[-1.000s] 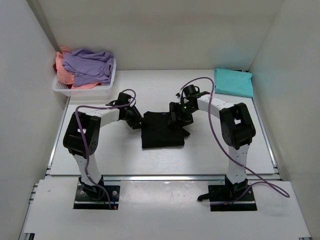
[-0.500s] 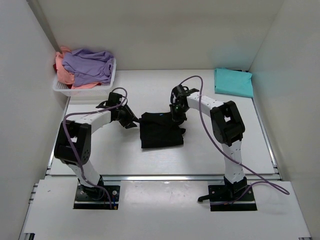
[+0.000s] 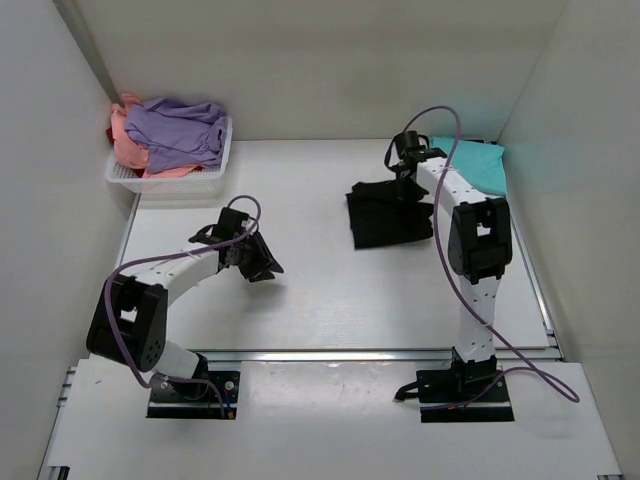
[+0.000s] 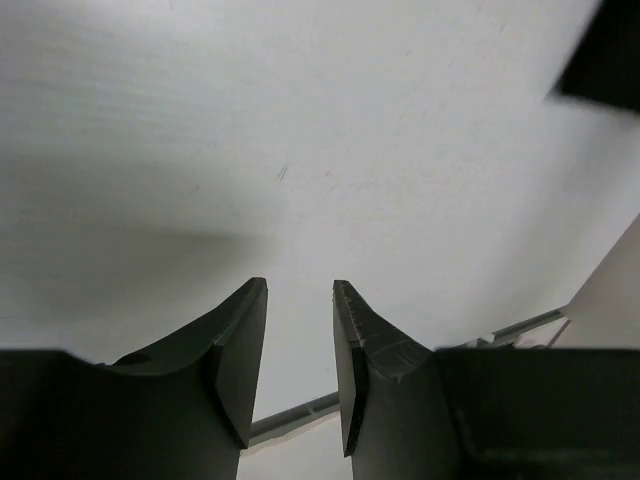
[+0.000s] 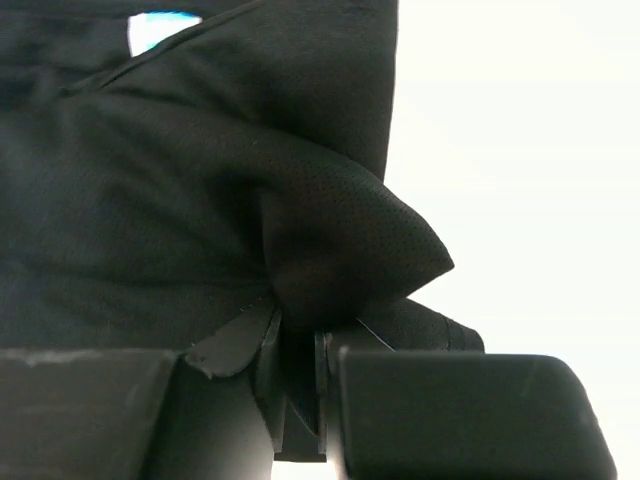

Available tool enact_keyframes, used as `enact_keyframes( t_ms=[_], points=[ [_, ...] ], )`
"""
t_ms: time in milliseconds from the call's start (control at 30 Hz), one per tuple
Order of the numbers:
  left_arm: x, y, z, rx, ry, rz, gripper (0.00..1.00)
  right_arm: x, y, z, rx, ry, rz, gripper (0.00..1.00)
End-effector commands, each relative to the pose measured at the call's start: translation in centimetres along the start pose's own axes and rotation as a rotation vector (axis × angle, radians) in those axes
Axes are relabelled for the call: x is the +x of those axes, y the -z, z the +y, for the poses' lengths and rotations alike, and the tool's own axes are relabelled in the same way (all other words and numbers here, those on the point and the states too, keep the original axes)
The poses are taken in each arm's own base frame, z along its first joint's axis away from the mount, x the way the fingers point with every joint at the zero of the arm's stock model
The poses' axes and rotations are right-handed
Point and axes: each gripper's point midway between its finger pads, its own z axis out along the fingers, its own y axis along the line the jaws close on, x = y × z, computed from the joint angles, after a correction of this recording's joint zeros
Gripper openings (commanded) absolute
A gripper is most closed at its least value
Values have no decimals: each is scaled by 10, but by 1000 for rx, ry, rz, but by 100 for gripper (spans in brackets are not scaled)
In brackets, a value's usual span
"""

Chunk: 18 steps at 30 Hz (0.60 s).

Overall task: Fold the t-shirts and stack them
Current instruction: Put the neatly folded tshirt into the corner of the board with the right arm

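Table [image 3: 330, 300], white, walled on three sides, carries it all. Both arms reach out over it from the near edge, the right arm stretched far to the back right, the left arm bent low over the left-centre.

Black tee [image 3: 388, 215] is the largest cloth on the surface. It's folded to a rough rectangle, flat, right of centre in the far half. It lies just beside the teal tee [image 3: 470, 165], but the right arm hides whether they touch. The teal one lies folded flat in the far right corner by the side wall.

White mesh basket [image 3: 170, 184] sits in the far left corner. Lavender tee [image 3: 180, 130] is heaped loose on top. Salmon-pink tee [image 3: 128, 145] is bunched at its left & hangs over the rim. Red tee [image 3: 112, 132] shows as a sliver only.

Right gripper [image 5: 298, 350] is at the black tee's far right edge, fingers clamped tight on a pinched-up fold of the cloth, w/ the rest spread beyond. Left gripper [image 4: 300, 295] hangs over bare table, well apart from any shirt, w/ a narrow gap btwn its fingers & nothing in it.

Blue neck label [image 5: 165, 30] peeks at the top of the right wrist view.
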Motion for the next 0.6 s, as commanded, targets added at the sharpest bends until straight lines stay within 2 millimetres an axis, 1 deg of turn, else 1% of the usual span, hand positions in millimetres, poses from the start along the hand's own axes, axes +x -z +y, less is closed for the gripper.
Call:
enact_keyframes(
  t_ms=[0, 33, 67, 100, 133, 167, 200, 233, 267, 300, 333, 367, 400, 467, 500, 533, 567],
  points=[
    [19, 6, 2, 15, -58, 8, 44, -74, 34, -47, 169, 73, -250, 0],
    [25, 7, 1, 24, -64, 20, 43, -86, 36, -60, 193, 67, -283, 0],
    [28, 7, 2, 26, -64, 22, 44, -101, 41, -68, 213, 62, -325, 0],
    [33, 5, 8, 16, -64, 31, 43, -110, 38, -80, 216, 46, -345, 0],
    [37, 6, 8, 21, -66, 38, 43, -118, 35, -92, 232, 23, -357, 0],
    [45, 5, 14, 8, -74, 56, 44, -136, 45, -109, 240, 3, -406, 0],
    [46, 6, 13, 9, -82, 52, 44, -149, 47, -115, 246, -2, -433, 1],
    [51, 5, 17, -3, -84, 65, 44, -150, 37, -129, 270, -10, -424, 0],
    [54, 4, 16, 0, -96, 70, 44, -160, 41, -147, 291, -29, -450, 0],
    [55, 5, 18, -5, -92, 72, 43, -165, 41, -155, 281, -55, -467, 0],
    [58, 3, 17, -1, -100, 80, 44, -167, 37, -170, 282, -81, -477, 0],
    [61, 2, 19, -6, -105, 87, 44, -163, 33, -187, 298, -110, -468, 0],
    [62, 1, 20, -10, -105, 91, 44, -166, 27, -195, 304, -122, -477, 0],
    [73, -2, 21, -12, -119, 120, 44, -165, 6, -218, 313, -154, -475, 0],
    [75, -4, 20, -4, -122, 127, 44, -169, 4, -228, 310, -176, -490, 0],
    [78, -4, 19, -3, -128, 134, 44, -171, -4, -232, 303, -203, -493, 0],
    [79, -4, 18, -1, -131, 140, 44, -167, -17, -240, 309, -209, -480, 0]
  ],
)
